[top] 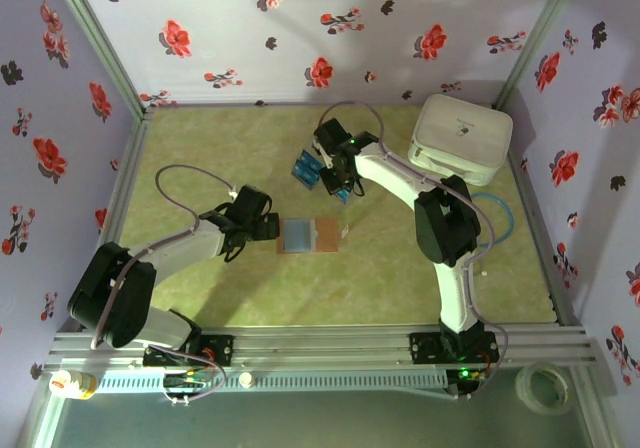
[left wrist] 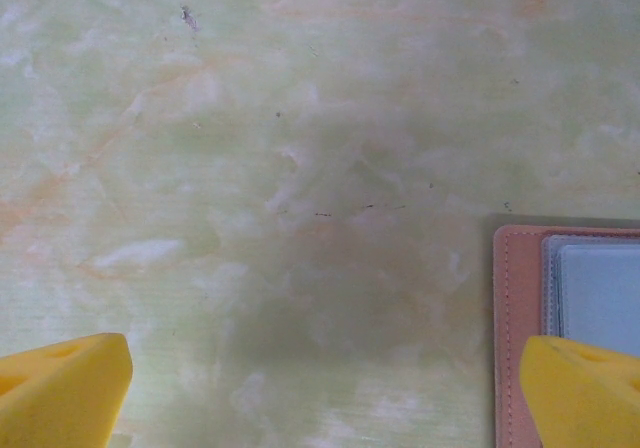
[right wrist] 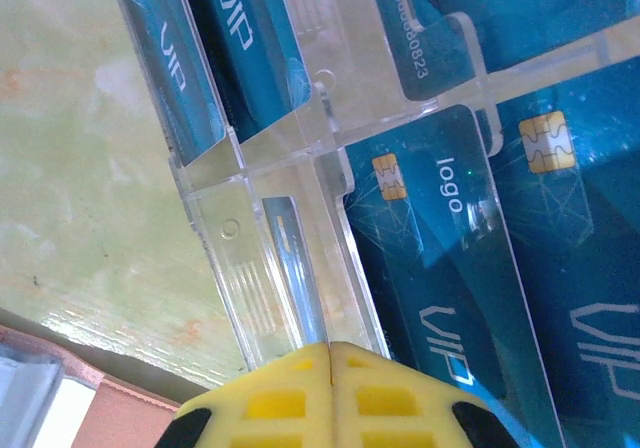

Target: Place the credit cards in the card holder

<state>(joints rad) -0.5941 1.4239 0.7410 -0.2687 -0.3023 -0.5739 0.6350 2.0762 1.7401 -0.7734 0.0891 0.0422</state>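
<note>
The card holder [top: 326,235] is seen lying open and flat near the middle of the green marbled bench [top: 400,278]. Its tan half is turned to the right, and a pale blue-grey pocket face is shown on its left half. The left tool [top: 270,228] is held low just beside the holder's left edge. In the left wrist view its yellow fingertips [left wrist: 62,393] are spread wide with nothing between them, and the stitched edge of the card holder [left wrist: 515,318] is found next to the fingertip at the right of that view.

The credit cards [top: 306,168] are stood further back on the bench, only a short gap behind the holder, and the right tool [top: 338,180] is placed at them. In the right wrist view the cards are seen slotted into a clear stand [right wrist: 270,268]. The yellow pads [right wrist: 380,398] of the right tool are pressed together with no gap visible, right at the stand's lower edge and below a card marked "logo" and "VIP". Whether a card is pinched between them cannot be told. A white box [top: 460,136] is set at the back right corner.
</note>
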